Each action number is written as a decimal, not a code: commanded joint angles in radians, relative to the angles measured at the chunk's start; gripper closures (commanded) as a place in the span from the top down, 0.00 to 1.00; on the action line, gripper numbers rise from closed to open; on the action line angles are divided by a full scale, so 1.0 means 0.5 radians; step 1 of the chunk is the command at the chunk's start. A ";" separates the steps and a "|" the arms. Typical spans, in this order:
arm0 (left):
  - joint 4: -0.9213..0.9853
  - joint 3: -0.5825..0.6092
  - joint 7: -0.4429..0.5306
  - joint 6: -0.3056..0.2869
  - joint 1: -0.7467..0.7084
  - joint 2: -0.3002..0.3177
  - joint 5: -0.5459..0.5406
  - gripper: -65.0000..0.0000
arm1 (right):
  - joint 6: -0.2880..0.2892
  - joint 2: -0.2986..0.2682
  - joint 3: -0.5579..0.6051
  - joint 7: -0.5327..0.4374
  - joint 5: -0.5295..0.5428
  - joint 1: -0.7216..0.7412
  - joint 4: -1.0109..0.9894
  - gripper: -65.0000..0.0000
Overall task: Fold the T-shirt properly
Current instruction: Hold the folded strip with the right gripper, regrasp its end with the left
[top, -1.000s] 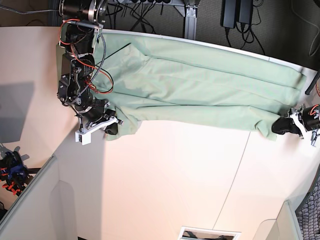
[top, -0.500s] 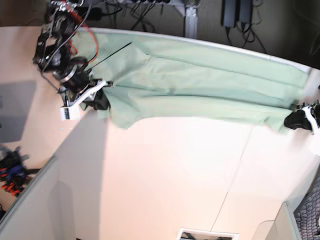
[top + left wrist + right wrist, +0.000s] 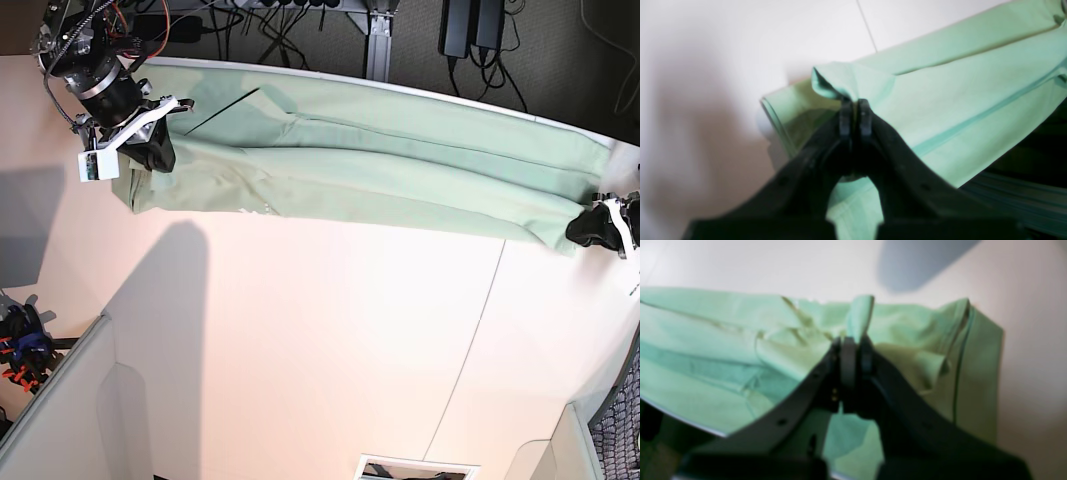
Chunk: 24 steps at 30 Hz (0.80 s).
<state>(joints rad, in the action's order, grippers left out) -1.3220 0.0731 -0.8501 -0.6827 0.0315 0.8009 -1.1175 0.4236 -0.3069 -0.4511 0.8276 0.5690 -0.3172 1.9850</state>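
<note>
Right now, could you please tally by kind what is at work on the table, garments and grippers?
Garments: 1, the T-shirt, stretched out long.
Grippers: 2, the left gripper and the right gripper, each shut on a shirt end.
Total: 3

Black hands [image 3: 855,110] [image 3: 853,348], white brackets [image 3: 135,125], red, black cables [image 3: 120,20] on right arm.

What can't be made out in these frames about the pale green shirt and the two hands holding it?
- Pale mint-green cloth T-shirt: its far edge lies just inside the white table's edge in the base view; collar and buttons are not discernible.
- Left hand: cut by the base view's right edge.
- Right wrist view: blurred, so the cloth pinched by the right hand lacks detail.
- Left wrist view: the black fingers hide the fabric beneath them.
</note>
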 commanded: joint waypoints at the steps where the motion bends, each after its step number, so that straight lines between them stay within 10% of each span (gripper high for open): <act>1: -0.026 -0.018 0.014 -0.031 0.024 0.051 -0.031 0.00 | 0.005 -0.027 -0.018 -0.047 -0.006 -0.006 0.032 0.00; 3: -0.026 -0.018 0.008 -0.031 0.018 0.050 -0.031 0.01 | 0.005 -0.024 -0.018 -0.065 -0.034 -0.018 0.032 0.00; 8: -0.026 -0.027 -0.215 -0.031 0.021 0.050 -0.026 0.39 | -0.001 -0.022 -0.018 -0.137 -0.137 -0.015 0.032 0.65; 24: -0.007 -0.558 -0.089 0.140 -0.275 -0.022 0.210 0.40 | -0.001 0.199 -0.019 -0.159 -0.090 0.055 0.043 0.66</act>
<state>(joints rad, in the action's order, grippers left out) -1.3151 -0.1959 -0.9138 -0.6147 -0.1211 0.7666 -0.9985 0.4229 -0.1978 -0.4526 0.7673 0.5121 -0.2909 1.9877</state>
